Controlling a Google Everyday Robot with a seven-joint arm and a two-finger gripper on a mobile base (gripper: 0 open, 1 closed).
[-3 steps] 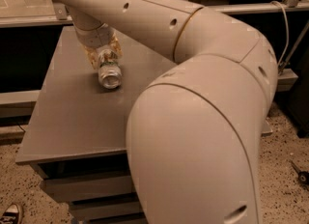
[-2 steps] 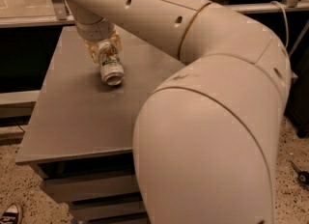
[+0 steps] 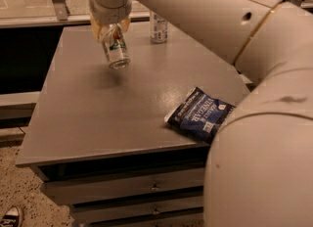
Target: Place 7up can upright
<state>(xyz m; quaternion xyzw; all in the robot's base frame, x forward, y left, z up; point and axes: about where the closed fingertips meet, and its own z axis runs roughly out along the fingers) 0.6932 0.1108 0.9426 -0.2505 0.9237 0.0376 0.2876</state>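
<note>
- One sneaker (image 3: 10, 216) sits on the floor, at 7 o'clock from the grey table (image 3: 88, 123).
- At the table's 11 o'clock, the gripper (image 3: 113, 36) clamps the single 7up can (image 3: 117, 54), which is tilted.
- One pale upright container (image 3: 158, 28) stands at 12 o'clock, its top hidden by the arm (image 3: 205, 11).
- One blue snack bag (image 3: 200, 115) lies at 4 o'clock.

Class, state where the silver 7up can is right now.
In the camera view, the silver aluminium 7up can sits tilted in the gripper over the far left of the grey table, left of the upright white can.
</note>
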